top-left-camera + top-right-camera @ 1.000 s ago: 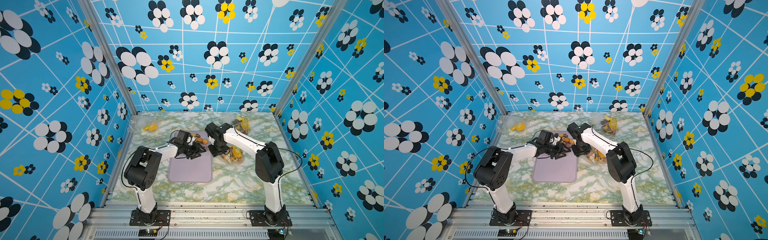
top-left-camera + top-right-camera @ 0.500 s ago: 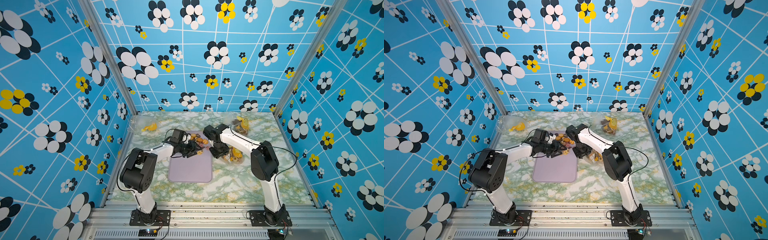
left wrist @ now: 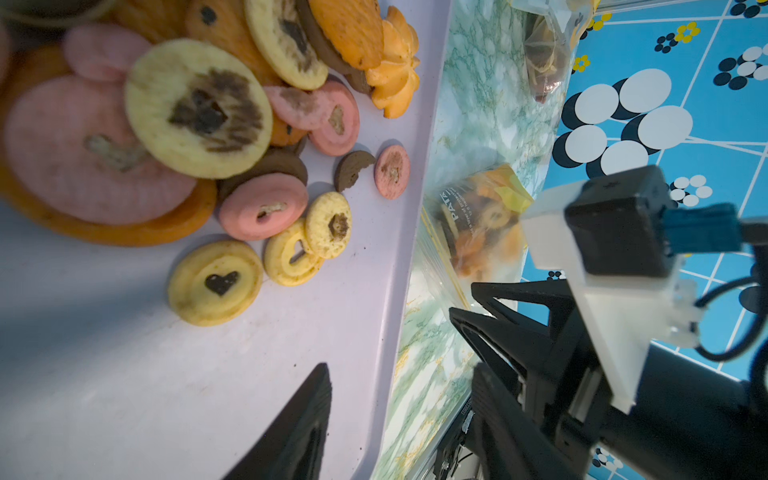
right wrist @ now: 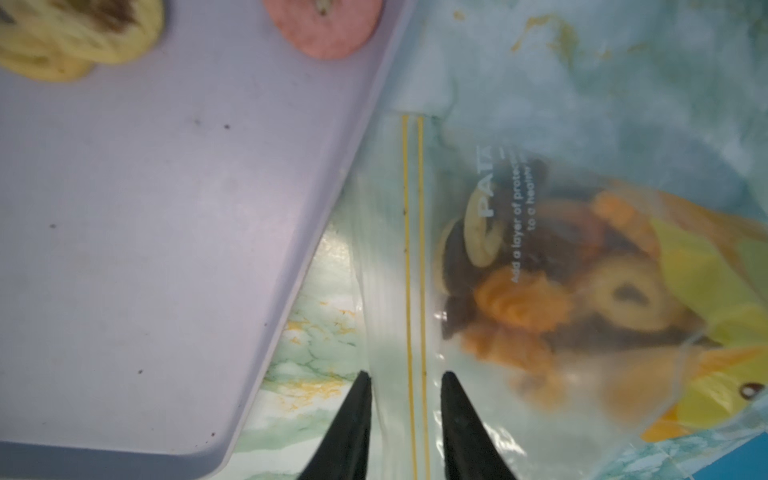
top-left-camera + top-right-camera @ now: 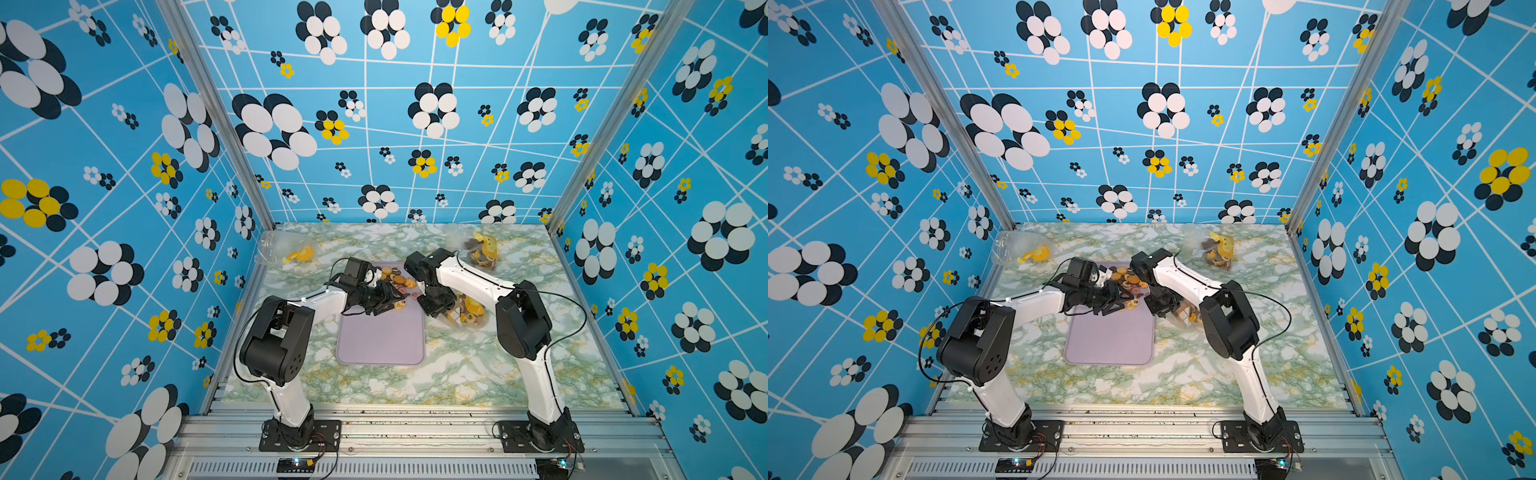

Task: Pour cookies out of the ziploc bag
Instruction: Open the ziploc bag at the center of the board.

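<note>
A heap of cookies [image 5: 397, 278] [image 5: 1128, 278] [image 3: 199, 108], pink, yellow, orange and brown, lies at the far end of the lilac tray [image 5: 380, 336] [image 3: 124, 374]. A clear ziploc bag [image 5: 469, 316] [image 4: 540, 270] with more cookies [image 4: 519, 303] lies flat on the table just right of the tray. My right gripper [image 5: 439, 307] [image 4: 405, 376] points down at it, its jaws a narrow gap apart on either side of the yellow zip strip [image 4: 413, 249]. My left gripper [image 5: 390, 301] [image 3: 399, 407] stands open low over the tray's right rim, holding nothing, beside the heap.
A second bag with cookies [image 5: 478, 249] lies at the back right. A bag with a yellow piece [image 5: 293, 251] lies at the back left, against the wall. The two grippers are close together over the tray's right edge [image 5: 1152, 324]. Blue patterned walls enclose the marble table [image 5: 457, 374].
My right gripper's jaws have narrowed around the bag's zip strip. Both arms have shifted only slightly; the cookies on the tray have not moved.
</note>
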`<state>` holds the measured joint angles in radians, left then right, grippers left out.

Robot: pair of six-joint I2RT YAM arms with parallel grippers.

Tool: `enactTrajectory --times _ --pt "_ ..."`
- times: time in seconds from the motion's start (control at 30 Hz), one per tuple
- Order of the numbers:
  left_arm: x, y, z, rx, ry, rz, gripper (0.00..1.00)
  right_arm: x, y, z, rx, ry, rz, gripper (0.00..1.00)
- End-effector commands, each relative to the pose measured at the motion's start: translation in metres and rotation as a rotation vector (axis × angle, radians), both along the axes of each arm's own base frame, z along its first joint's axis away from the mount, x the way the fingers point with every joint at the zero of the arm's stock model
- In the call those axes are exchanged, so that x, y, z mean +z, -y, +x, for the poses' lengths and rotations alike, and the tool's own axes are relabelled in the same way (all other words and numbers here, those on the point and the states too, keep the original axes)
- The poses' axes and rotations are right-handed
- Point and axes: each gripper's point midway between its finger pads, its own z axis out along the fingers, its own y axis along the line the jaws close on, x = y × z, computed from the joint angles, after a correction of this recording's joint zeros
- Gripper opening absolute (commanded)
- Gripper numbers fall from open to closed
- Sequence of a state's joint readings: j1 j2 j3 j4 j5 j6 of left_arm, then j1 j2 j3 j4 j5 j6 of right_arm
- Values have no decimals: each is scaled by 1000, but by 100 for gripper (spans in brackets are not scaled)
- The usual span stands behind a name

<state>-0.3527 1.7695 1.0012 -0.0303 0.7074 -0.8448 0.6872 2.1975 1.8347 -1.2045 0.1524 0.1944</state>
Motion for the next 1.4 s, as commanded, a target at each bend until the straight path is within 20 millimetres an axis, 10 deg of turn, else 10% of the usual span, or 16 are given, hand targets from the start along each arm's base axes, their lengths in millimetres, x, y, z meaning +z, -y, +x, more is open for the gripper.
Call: enactTrajectory --times 0.0,0.77,1.37 --pt "0 -2 -2 -4 2 -11 57 -2 5 -4 16 -18 -47 31" --pt "1 2 1 -5 3 -21 57 -5 10 -1 6 4 -74 0" --pt "-2 70 -8 -80 13 -80 56 17 42 30 -315 189 112 0"
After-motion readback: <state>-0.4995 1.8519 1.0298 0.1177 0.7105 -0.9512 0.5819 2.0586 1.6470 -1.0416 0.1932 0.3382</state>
